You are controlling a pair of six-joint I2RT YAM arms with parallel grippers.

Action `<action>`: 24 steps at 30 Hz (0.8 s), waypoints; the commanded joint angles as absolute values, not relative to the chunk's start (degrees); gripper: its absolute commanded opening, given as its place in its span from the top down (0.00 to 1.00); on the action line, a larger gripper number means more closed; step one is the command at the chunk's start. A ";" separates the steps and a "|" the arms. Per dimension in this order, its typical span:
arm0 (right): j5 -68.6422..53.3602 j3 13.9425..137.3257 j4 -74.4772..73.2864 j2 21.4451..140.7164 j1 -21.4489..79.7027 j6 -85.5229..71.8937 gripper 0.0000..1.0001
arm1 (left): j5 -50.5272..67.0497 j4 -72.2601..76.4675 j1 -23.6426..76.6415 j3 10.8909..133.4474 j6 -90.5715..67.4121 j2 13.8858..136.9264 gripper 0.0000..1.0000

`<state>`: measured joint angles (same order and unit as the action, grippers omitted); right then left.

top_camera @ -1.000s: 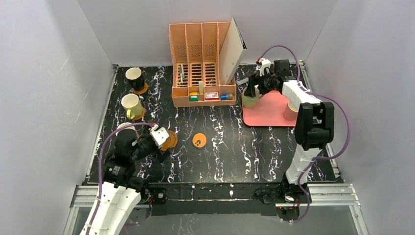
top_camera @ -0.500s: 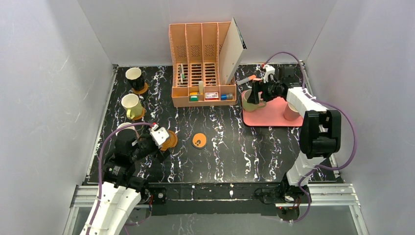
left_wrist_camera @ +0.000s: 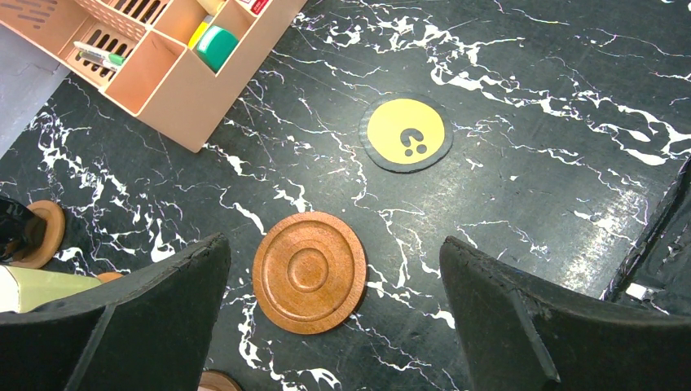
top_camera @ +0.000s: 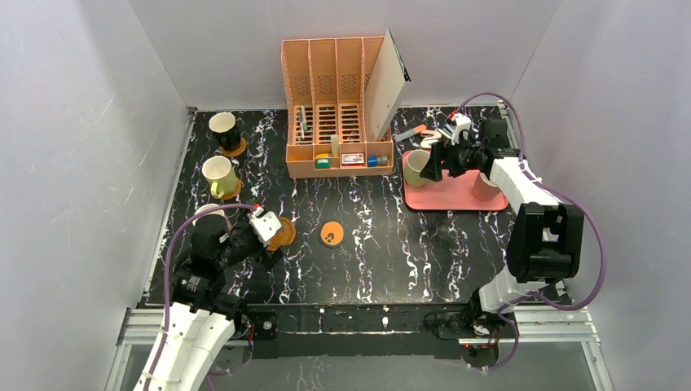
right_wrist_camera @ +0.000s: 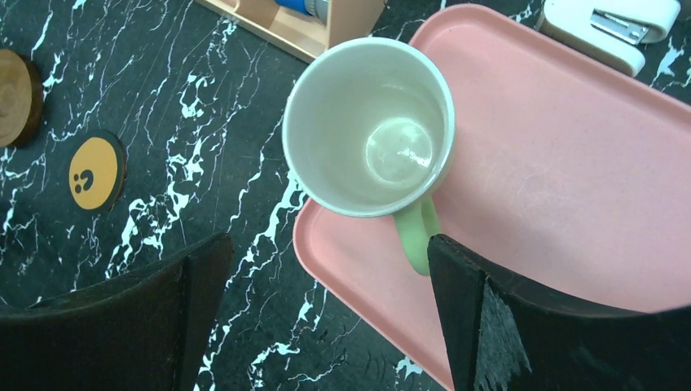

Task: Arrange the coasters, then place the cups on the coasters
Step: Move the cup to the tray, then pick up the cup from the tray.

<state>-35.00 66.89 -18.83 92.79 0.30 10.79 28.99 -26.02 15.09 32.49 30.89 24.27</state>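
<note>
the peach desk organizer [top_camera: 338, 122] stands at the back of the table [top_camera: 391, 252], just left of the pink tray [top_camera: 452, 195]; a white stapler [right_wrist_camera: 611, 20] lies behind the tray. the organizer holds pens and small items. the tray carries the green cup [right_wrist_camera: 367, 130], empty and upright at its left end, and the pink cup [top_camera: 486, 187]. the right gripper [right_wrist_camera: 327, 248] hovers above the green cup, fingers fully spread, gripping nothing. the left gripper [left_wrist_camera: 332, 252] hangs wide open and empty over the ringed coaster [left_wrist_camera: 310, 271]; the marked orange coaster [left_wrist_camera: 406, 134] lies near it.
</note>
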 commanded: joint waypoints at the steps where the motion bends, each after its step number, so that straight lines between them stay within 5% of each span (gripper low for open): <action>1: -35.90 65.16 -14.83 89.57 0.45 14.94 0.02 | 29.58 -26.95 14.59 32.41 31.08 24.18 0.02; 24: -31.88 59.10 -5.95 89.25 0.44 22.24 0.11 | 29.62 -26.83 14.38 32.26 31.16 23.88 0.02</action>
<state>-32.84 60.05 -9.50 90.56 0.45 21.34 28.99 -26.02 14.72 32.49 30.89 24.27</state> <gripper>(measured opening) 0.889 0.981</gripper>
